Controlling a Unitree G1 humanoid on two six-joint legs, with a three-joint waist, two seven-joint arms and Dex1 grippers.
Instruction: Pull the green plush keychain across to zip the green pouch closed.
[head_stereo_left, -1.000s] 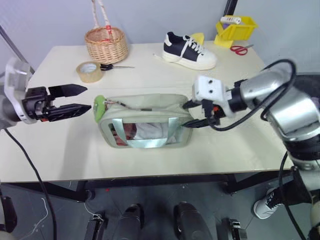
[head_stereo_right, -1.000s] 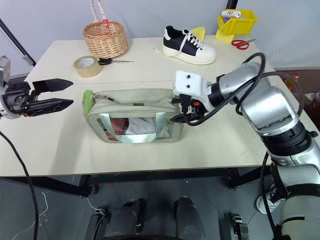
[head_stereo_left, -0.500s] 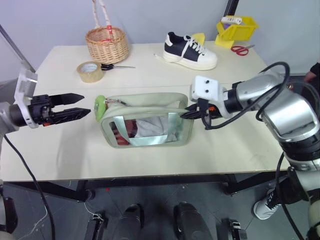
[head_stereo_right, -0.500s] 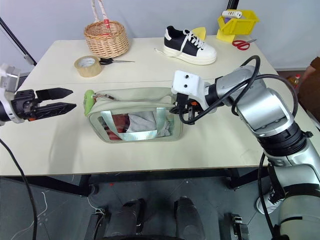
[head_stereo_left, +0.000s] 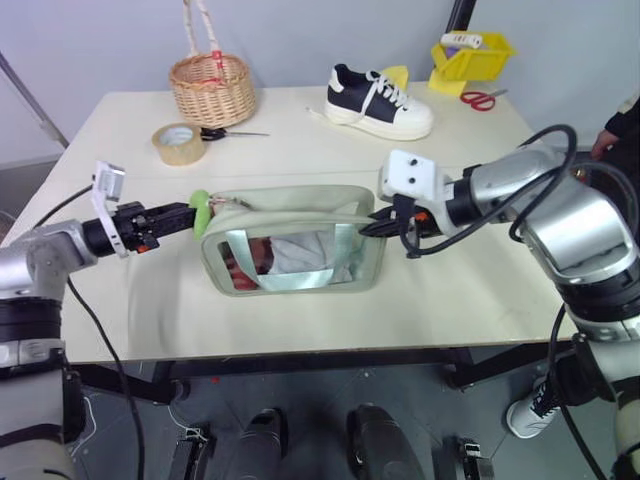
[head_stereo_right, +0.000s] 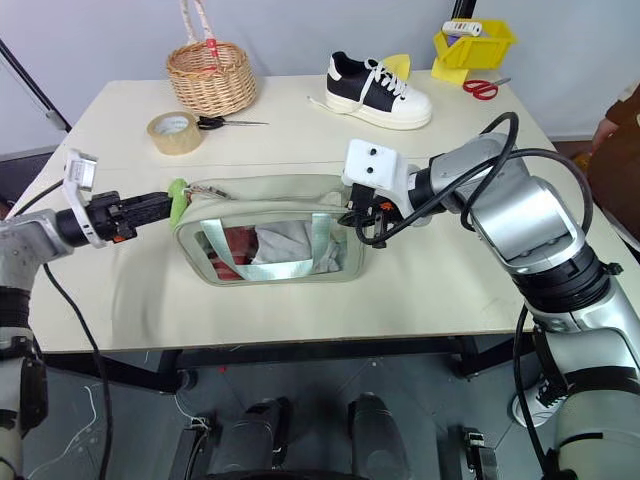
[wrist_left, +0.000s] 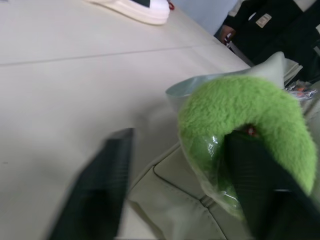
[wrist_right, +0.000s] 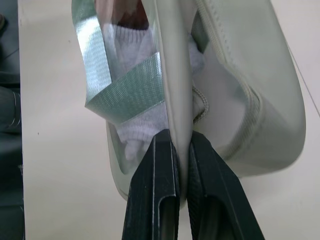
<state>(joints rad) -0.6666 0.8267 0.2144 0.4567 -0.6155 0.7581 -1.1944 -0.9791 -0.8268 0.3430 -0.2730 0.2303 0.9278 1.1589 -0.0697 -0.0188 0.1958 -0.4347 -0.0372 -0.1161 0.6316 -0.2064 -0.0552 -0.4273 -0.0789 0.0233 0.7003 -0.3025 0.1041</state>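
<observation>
The green pouch (head_stereo_left: 290, 203) lies across the middle of the table, its clear window facing me with clothing inside. The green plush keychain (head_stereo_left: 200, 212) hangs at its left end on the zipper pull. My left gripper (head_stereo_left: 185, 214) reaches in level from the left, right at the keychain. In the left wrist view one finger (wrist_left: 260, 195) lies against the fuzzy ring (wrist_left: 240, 110), while the other finger (wrist_left: 100, 190) stands well apart over bare table. My right gripper (wrist_right: 177, 134) is shut on the pouch's right-end seam (wrist_right: 175, 75), pinching it.
At the back stand a wicker basket (head_stereo_left: 213, 88), a tan tape roll (head_stereo_left: 179, 143), black scissors (head_stereo_left: 232, 132), a black-and-white shoe (head_stereo_left: 378, 100), a yellow bin (head_stereo_left: 472, 55) and red scissors (head_stereo_left: 482, 99). A person (head_stereo_left: 622, 125) stands at the right edge.
My left gripper has moved right and down to the keychain and its fingers have narrowed. My right gripper closed on the pouch's right end and has stayed there.
</observation>
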